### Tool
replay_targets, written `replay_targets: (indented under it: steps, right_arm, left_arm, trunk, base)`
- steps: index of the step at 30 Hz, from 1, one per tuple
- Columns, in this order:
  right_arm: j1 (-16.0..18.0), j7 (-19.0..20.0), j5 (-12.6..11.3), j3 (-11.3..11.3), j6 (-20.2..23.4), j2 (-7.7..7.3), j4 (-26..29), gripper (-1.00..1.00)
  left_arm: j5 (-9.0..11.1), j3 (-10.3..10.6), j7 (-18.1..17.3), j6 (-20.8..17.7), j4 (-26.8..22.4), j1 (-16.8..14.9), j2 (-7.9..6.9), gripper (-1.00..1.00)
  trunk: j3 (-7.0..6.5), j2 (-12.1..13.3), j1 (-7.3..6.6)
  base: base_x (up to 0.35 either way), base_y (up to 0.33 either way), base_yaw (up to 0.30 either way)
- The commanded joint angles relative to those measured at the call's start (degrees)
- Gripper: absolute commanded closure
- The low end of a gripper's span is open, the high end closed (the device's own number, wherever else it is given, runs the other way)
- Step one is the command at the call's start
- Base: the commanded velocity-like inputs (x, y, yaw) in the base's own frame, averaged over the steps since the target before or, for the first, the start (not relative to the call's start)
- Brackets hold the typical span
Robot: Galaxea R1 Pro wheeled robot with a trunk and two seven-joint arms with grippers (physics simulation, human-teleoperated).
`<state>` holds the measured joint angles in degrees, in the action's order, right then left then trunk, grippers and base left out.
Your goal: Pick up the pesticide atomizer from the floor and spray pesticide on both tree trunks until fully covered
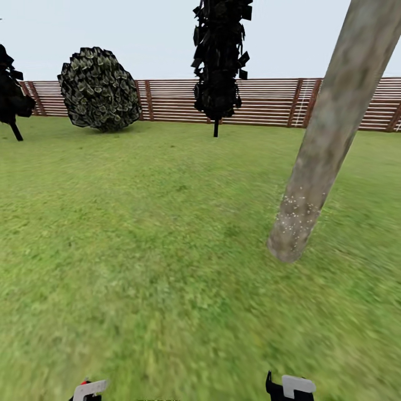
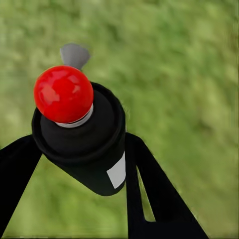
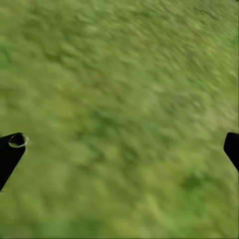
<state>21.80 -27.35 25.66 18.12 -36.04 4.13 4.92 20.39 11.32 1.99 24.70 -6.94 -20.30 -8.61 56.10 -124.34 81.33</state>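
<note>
The left gripper [image 2: 82,164] clamps the pesticide atomizer [image 2: 82,139], a squat black canister with a glossy red ball tip and a small white label, above the lawn [image 1: 139,250]. The right gripper [image 3: 119,149] hangs spread wide with nothing between its fingers. Ahead to the right, a leaning, pale mottled tree trunk [image 1: 328,133] carries what seem to be whitish pesticide specks [image 1: 298,214] near its base.

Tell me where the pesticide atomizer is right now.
The pesticide atomizer sits clamped between the left gripper's black fingers in the left wrist view, over the lawn. In the head view its red tip peeks out at the bottom left.
</note>
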Motion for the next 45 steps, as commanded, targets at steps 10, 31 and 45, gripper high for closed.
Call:
replay_targets:
  steps: [10, 31, 45]
  right_arm:
    - [0.0, 0.02, 0.01, -0.01, -0.09, 0.0, 0.0, -1.0]
    - [0.0, -0.01, 0.01, -0.01, -0.09, 0.0, 0.0, -1.0]
    - [0.0, -0.04, 0.01, -0.01, -0.09, 0.0, 0.0, -1.0]
  left_arm:
    - [0.0, -0.07, 0.01, 0.0, 0.0, 0.0, 0.0, 1.0]
    - [-0.32, 0.01, -0.05, 0.0, 0.04, 0.0, 0.04, 1.0]
    - [-0.52, 0.03, -0.05, -0.05, 0.09, 0.0, 0.09, 1.0]
  trunk:
    - [0.0, 0.0, 0.0]
    - [0.0, 0.0, 0.0]
    - [0.0, 0.0, 0.0]
  base:
    - [0.0, 0.0, 0.283]
    - [0.0, 0.0, 0.284]
    - [0.0, 0.0, 0.284]
